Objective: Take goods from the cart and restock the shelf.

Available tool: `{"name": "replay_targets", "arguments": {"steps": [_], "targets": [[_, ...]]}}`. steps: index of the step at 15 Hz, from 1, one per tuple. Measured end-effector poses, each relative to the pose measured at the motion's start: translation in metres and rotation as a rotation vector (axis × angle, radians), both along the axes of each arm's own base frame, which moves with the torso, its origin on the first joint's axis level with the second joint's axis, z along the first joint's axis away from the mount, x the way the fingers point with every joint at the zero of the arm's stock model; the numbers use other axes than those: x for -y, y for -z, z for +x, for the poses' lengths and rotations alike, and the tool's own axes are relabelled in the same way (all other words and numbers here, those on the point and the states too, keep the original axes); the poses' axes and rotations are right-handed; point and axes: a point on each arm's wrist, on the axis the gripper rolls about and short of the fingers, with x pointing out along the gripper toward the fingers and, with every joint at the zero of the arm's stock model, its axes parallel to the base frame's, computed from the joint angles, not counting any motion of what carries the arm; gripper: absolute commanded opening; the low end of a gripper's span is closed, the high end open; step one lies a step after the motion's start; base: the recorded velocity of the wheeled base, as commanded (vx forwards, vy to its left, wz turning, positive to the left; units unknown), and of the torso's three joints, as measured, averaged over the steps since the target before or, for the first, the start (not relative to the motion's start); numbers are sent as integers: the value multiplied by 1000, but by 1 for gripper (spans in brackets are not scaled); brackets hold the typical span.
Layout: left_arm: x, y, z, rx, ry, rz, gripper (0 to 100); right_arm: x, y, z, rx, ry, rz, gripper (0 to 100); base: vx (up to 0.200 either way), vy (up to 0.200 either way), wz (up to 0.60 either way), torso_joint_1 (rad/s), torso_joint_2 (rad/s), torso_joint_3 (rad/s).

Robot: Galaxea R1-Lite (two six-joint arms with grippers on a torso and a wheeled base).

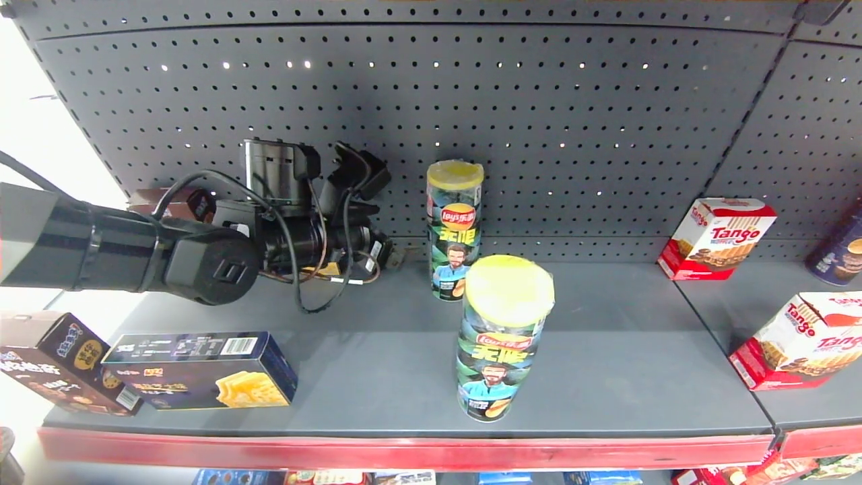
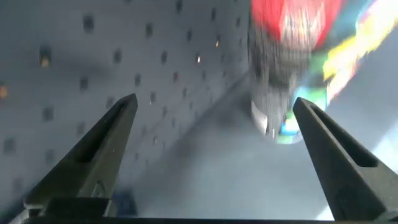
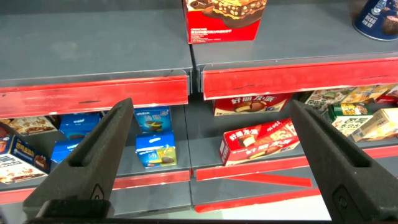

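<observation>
Two tall chip cans with yellow lids stand upright on the grey shelf (image 1: 619, 350). One can (image 1: 454, 229) is near the pegboard back and the other can (image 1: 502, 337) is nearer the front edge. My left arm lies over the shelf from the left, with its gripper (image 1: 389, 253) low by the back wall, just left of the rear can. The left wrist view shows the left gripper (image 2: 214, 102) open and empty, with a blurred can (image 2: 283, 62) a short way beyond its fingers. My right gripper (image 3: 211, 106) is open and empty, facing lower shelf rows.
A dark blue cracker box (image 1: 202, 370) and a brown cookie box (image 1: 54, 360) lie at the shelf's front left. Red-and-white wafer boxes (image 1: 717, 236) (image 1: 801, 340) sit on the neighbouring shelf to the right. The shelf has a red front lip (image 1: 404, 451). Blue packs (image 3: 155, 140) and red boxes (image 3: 258, 140) fill lower shelves.
</observation>
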Motion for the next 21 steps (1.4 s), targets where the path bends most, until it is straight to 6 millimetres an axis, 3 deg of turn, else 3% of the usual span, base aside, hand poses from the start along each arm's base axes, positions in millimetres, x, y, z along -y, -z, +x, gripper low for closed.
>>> {"name": "replay_targets", "arguments": {"steps": [5,14,21], "targets": [[2,0,-7,73,-127,13,100,0,0,0,0,0,0,100,0,0,0,0,0,0],[24,32,7,65,-156,32,100,0,0,0,0,0,0,100,0,0,0,0,0,0],[35,28,12,83,-137,22,100,0,0,0,0,0,0,100,0,0,0,0,0,0]]}}
